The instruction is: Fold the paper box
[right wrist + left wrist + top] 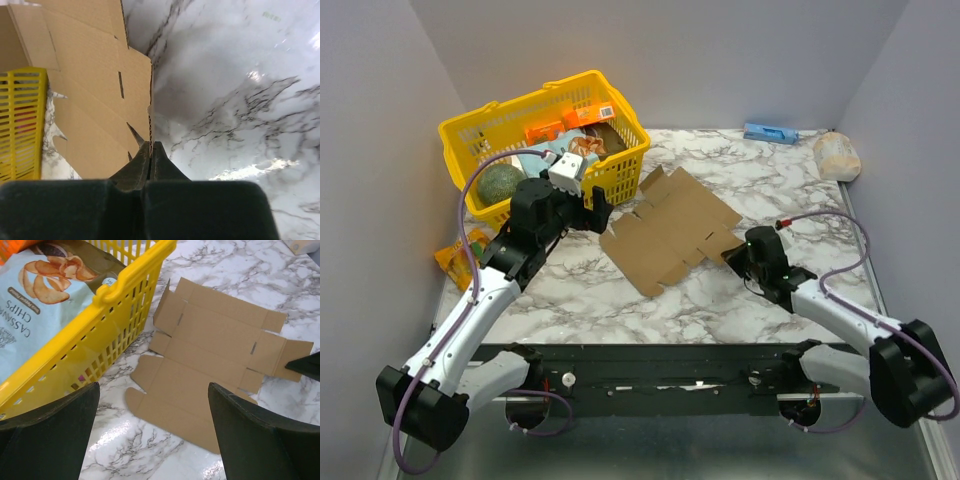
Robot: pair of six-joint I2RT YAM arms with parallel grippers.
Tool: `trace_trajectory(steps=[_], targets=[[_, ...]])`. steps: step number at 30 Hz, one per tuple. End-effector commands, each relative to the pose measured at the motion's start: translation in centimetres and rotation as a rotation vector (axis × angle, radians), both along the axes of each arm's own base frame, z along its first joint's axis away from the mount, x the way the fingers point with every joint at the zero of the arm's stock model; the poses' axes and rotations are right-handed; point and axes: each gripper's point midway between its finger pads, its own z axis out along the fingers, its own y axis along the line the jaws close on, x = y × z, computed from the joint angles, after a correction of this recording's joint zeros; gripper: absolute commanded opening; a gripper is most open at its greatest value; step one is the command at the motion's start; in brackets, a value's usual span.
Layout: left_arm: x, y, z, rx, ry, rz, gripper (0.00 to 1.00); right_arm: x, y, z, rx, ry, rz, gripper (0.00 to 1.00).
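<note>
Top view: the flat paper box [670, 228] lies mid-bench, just beside the yellow basket [623, 168] in the far left corner; left wrist: the left gripper [155, 435] hangs over it, fingers wide apart; right wrist: the right gripper [151, 152] pinches the paper box's right edge.

Materials and finishes, table lot

Paper box [670, 228]: plain brown cardboard, matt, smooth, creased along scored lines. Table [620, 300]: white marble-patterned top with grey veining, glossy, catching light glare. Yellow basket [620, 175]: moulded plastic lattice, slight sheen. Chip bag [40, 295] inside: printed film, smooth, soft sheen. Left claw [153, 387] and right claw [151, 147]: black, matt, faintly grained, plastic by the look.
</note>
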Motion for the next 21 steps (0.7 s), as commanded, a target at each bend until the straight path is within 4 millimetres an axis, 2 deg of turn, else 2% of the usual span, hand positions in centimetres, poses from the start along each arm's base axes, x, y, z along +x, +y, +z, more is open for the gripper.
trace_trajectory(steps=[1, 3, 4, 7, 8, 9, 11, 13, 14, 17, 18, 21], targets=[[-1.3, -2.7, 1.1, -0.064, -0.035, -0.161, 0.99, -1.3, -4.3, 2.9, -0.172, -0.089, -0.070, 0.00], [-1.7, -3.4, 1.2, -0.085, -0.025, -0.200, 0.99, -1.9, -5.0, 4.5, -0.199, -0.147, -0.054, 0.00], [-2.2, -4.1, 1.5, -0.102, -0.030, -0.245, 0.99, -2.3, -5.3, 6.9, -0.178, -0.230, -0.053, 0.00], [-2.8, -5.1, 1.9, -0.132, -0.027, -0.315, 0.99, -3.3, -5.2, 10.3, -0.191, -0.368, 0.031, 0.01], [-3.0, -5.4, 1.9, -0.136, -0.022, -0.338, 0.99, -3.8, -5.2, 12.6, -0.181, -0.454, 0.053, 0.01], [-2.8, -5.6, 2.1, -0.139, -0.021, -0.339, 0.99, -4.3, -4.8, 13.5, -0.218, -0.502, 0.124, 0.00], [-2.6, -5.7, 2.5, -0.141, -0.019, -0.344, 0.99, -5.4, -4.9, 16.7, -0.224, -0.602, 0.161, 0.00], [-2.3, -5.9, 3.5, -0.153, -0.026, -0.342, 0.99, -6.5, -4.8, 18.0, -0.249, -0.642, 0.215, 0.01], [-2.2, -6.0, 3.9, -0.160, -0.025, -0.352, 0.99, -7.0, -4.8, 19.8, -0.246, -0.683, 0.224, 0.01], [-2.3, -7.0, 6.6, -0.200, -0.053, -0.403, 0.99, -8.5, -4.0, 21.8, -0.254, -0.737, 0.314, 0.01], [-2.2, -7.4, 7.8, -0.214, -0.069, -0.420, 0.99, -9.1, -3.6, 22.9, -0.241, -0.767, 0.351, 0.01], [-1.8, -7.9, 9.7, -0.234, -0.099, -0.443, 0.99, -10.5, -2.0, 24.6, -0.213, -0.825, 0.461, 0.01]])
